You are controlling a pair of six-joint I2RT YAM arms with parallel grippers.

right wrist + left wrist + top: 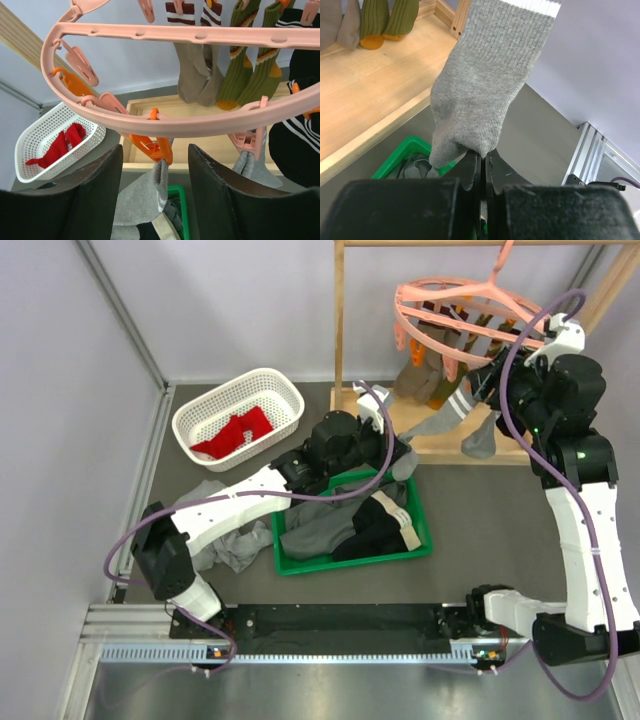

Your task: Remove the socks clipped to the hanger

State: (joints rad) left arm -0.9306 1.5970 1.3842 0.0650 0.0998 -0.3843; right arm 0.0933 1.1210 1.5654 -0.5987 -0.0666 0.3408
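Overhead first. Seeing hanger [470, 305] hanging by its hook from wooden rack [340, 320] at top right, socks [432, 378] dangling under it. Seeing left gripper [403, 452] reaching across green tray [425, 535] and pinching the low end of grey sock [440, 422], which is stretching up towards the hanger. Seeing right gripper [492, 380] sitting up against the hanger among the clips; not managing to tell its opening from this angle. Also noting white basket [200, 420] at left, holding red socks [235, 435], well apart from the hanger.

Left wrist next. Looking at fingers [470, 175] pressing all but together, nipping the toe of grey sock, with white band [530, 4] running along its upper edge. Seeing olive socks [385, 17] hanging over base board [370, 90] of the rack, upper left.

Right wrist last. Looking at fingers [95, 195] standing wide apart, gripping nothing, straddling orange clip [152, 145] just under ring [200, 36]. Seeing that clip biting the top of grey sock. Seeing tan-brown socks [192, 75], olive socks and black striped sock [295, 135] hanging clipped along the far side.
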